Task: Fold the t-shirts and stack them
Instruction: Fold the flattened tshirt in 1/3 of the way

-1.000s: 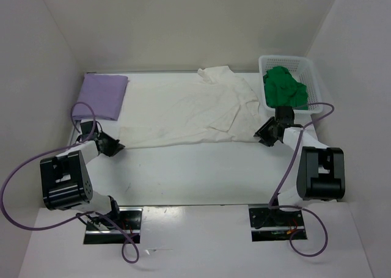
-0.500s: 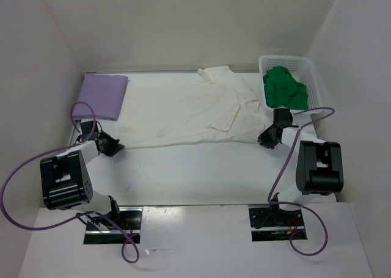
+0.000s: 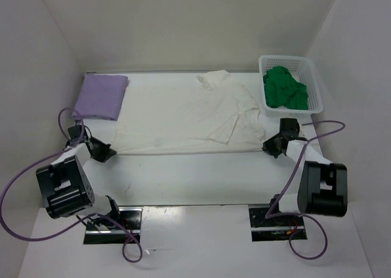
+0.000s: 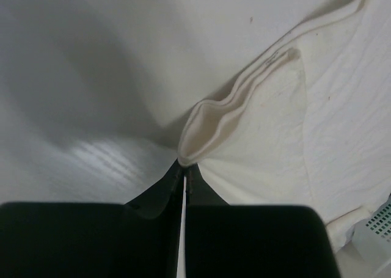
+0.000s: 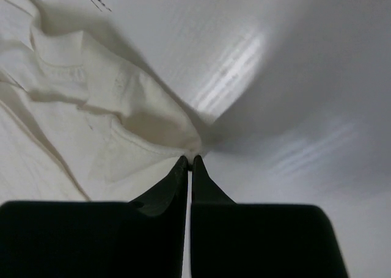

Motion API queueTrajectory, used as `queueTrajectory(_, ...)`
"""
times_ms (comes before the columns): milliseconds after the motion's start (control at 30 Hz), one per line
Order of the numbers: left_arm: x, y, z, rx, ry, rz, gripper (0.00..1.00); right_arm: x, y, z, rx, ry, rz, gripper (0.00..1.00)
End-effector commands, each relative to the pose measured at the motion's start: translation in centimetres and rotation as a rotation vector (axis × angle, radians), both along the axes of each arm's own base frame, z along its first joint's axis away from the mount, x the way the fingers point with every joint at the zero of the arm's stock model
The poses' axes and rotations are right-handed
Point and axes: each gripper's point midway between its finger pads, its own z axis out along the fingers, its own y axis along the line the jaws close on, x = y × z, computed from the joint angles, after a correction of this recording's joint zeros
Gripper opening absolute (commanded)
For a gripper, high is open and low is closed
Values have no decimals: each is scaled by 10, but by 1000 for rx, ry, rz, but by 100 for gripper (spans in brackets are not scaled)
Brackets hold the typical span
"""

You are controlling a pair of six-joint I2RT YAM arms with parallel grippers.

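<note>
Spread flat at frame centre: cream-white soft cloth t-shirt (image 3: pixel 183 116); left gripper (image 3: pixel 110 153) pinching hem corner, right gripper (image 3: pixel 266 146) pinching near edge at collar end. Step: first fold. Next likely: let go of near edge, leaving shirt spread flat

White plastic lattice basket (image 3: pixel 315 85) at far-R corner of white table (image 3: pixel 201 174), w/ white walls (image 3: pixel 183 27) on 3 sides
</note>
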Motion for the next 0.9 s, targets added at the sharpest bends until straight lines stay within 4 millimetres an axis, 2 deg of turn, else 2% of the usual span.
queueTrajectory(0, -23, 16, 5, 39, 39, 29, 0, -27, -11, 4, 11, 15, -84, 0)
queueTrajectory(100, -27, 13, 12, 32, 43, 37, 1, -38, 2, 9, 75, 2, -90, 0)
queueTrajectory(133, -28, 9, 13, 11, 45, 38, 8, -41, 5, 11, 83, 11, -90, 7)
queueTrajectory(167, -31, 7, 12, -3, 61, 45, 20, -41, 9, 17, 89, -10, -75, 14)
queueTrajectory(200, -30, 6, 15, -11, 46, 49, 36, -40, 12, 21, 93, -26, -74, 22)
queueTrajectory(233, -30, 5, 18, -8, 41, 50, 68, -41, 15, 23, 99, -27, -74, 36)
queueTrajectory(333, -32, 4, 20, -14, 42, 57, 95, -39, 17, 40, 105, -69, -54, 50)
queueTrajectory(367, -29, 8, 26, 2, 32, 63, 100, -34, 18, 52, 106, -98, -39, 51)
queueTrajectory(433, -25, 11, 34, 20, 22, 43, 100, -26, 23, 67, 99, -143, 23, 55)
queueTrajectory(467, -20, 14, 40, 35, 4, 35, 100, -15, 24, 83, 98, -179, 49, 53)
queueTrajectory(533, -6, 13, 57, 68, -49, -1, 100, -3, 40, 101, 77, -229, 165, 41)
queueTrajectory(567, 1, 0, 63, 77, -82, -61, 100, 10, 46, 116, 74, -272, 210, 24)
queueTrajectory(600, 10, -10, 70, 77, -127, -104, 96, 15, 53, 107, 75, -230, 243, 13)
queueTrajectory(633, 23, -22, 83, 77, -209, -157, 87, 15, 74, 103, 71, -211, 329, 5)
queueTrajectory(667, 31, -43, 90, 78, -247, -220, 70, 23, 87, 103, 74, -225, 370, 1)
queueTrajectory(700, 37, -56, 100, 85, -305, -253, 51, 27, 101, 93, 80, -199, 409, 0)
queueTrajectory(733, 42, -67, 106, 85, -333, -272, 25, 25, 124, 89, 87, -200, 476, 0)
queueTrajectory(767, 45, -89, 106, 83, -336, -339, 17, 30, 138, 89, 102, -228, 516, 0)
queueTrajectory(833, 53, -113, 105, 86, -341, -398, 8, 25, 164, 67, 125, -180, 569, 0)
queueTrajectory(867, 57, -125, 97, 81, -318, -423, 4, 29, 174, 66, 138, -200, 595, 0)
